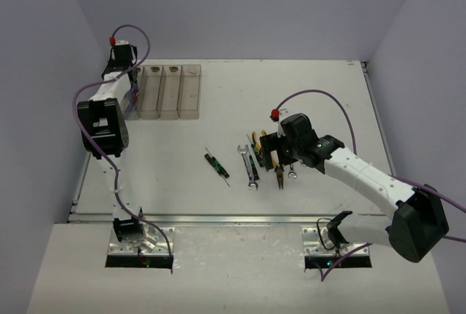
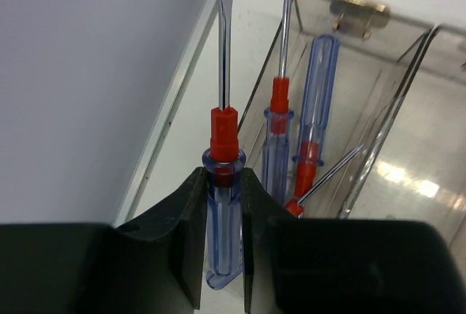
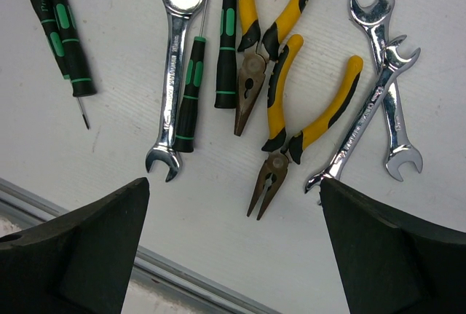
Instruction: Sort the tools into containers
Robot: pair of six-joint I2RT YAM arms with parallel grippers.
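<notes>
Right, my left gripper (image 2: 222,205) is clamped on a blue screwdriver (image 2: 224,135), jaws on the clear handle just under the red collar. It's light and stiff, but I judge the smooth plastic slippery, so a handle grip suits. The shaft points away from me, just beside the end bin (image 2: 364,73), which holds other blue screwdrivers (image 2: 277,146). My right gripper (image 3: 233,190) hangs wide open above the pliers (image 3: 280,110) and wrenches (image 3: 173,73).

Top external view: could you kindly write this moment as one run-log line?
left gripper: shut on blue screwdriver beside containers | right gripper: open above pliers and wrenches | unsorted: green-black screwdrivers
</notes>
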